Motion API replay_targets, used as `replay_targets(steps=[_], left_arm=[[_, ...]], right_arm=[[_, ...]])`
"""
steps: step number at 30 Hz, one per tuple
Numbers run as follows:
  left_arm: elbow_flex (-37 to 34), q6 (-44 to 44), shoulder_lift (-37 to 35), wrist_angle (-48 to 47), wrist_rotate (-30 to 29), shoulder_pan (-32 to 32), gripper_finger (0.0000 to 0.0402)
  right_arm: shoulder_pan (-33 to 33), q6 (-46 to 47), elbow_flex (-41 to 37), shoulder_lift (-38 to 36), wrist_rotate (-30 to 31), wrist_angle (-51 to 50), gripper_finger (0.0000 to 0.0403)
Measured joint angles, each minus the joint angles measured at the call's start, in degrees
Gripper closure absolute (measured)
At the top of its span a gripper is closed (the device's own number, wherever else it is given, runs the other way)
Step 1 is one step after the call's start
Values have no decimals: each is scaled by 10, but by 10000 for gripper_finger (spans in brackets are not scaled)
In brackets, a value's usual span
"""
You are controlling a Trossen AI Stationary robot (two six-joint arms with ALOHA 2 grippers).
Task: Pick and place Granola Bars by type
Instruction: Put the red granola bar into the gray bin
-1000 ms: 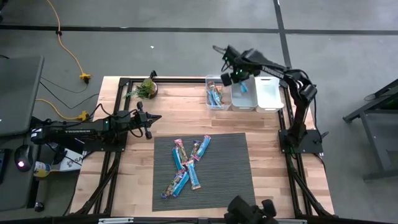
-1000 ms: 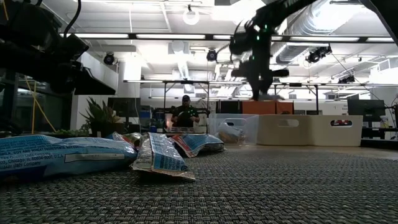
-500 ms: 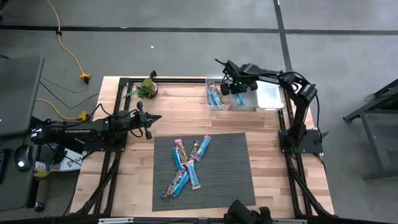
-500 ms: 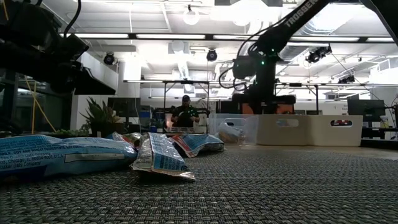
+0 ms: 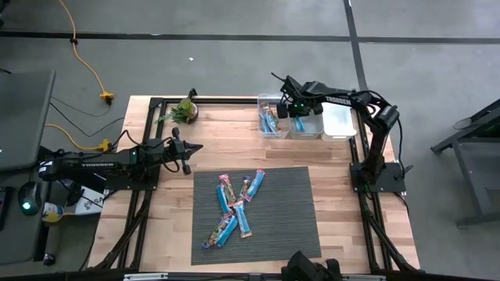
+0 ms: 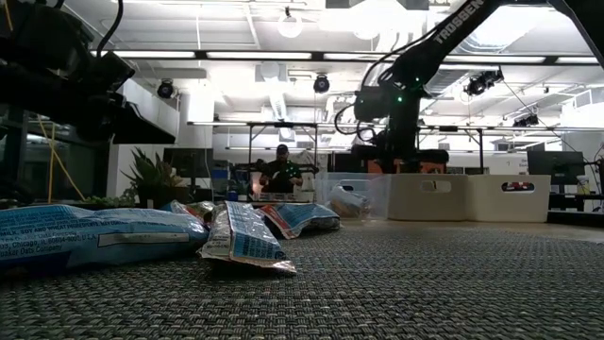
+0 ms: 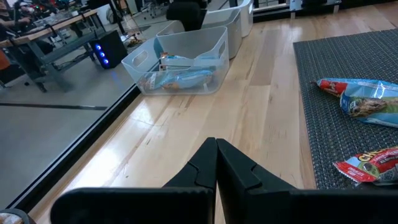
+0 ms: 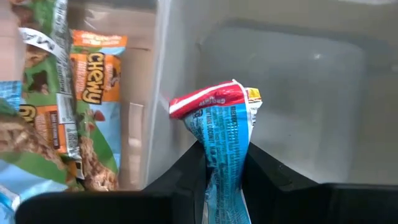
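Your right tool point(image 8: 222, 163) has dropped into the middle bin point(image 5: 307, 127), still pinching a blue granola bar point(image 8: 222, 140). Your left tool point(image 7: 216, 163) stays closed over the surface point(image 5: 226, 148); other bars point(image 5: 234, 207) lie on the mat point(image 5: 285, 211).

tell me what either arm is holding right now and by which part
The right gripper grips a blue granola bar at mid-length, its red-tipped end sticking out past the jaws, over the middle bin. The left gripper holds nothing.
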Motion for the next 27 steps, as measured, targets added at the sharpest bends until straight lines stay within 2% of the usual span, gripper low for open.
replay_targets(steps=[7, 14, 23, 27], left_arm=[[0, 0, 0, 0, 0, 0, 401], [0, 0, 0, 0, 0, 0, 401], [0, 0, 0, 0, 0, 0, 401], [0, 0, 0, 0, 0, 0, 401]], right_arm=[[1, -48, 0, -50, 26, -2, 331], [-4, -51, 0, -88, 35, -20, 325], [-3, -51, 0, -89, 30, -40, 227], [0, -88, 0, -107, 20, -20, 196]])
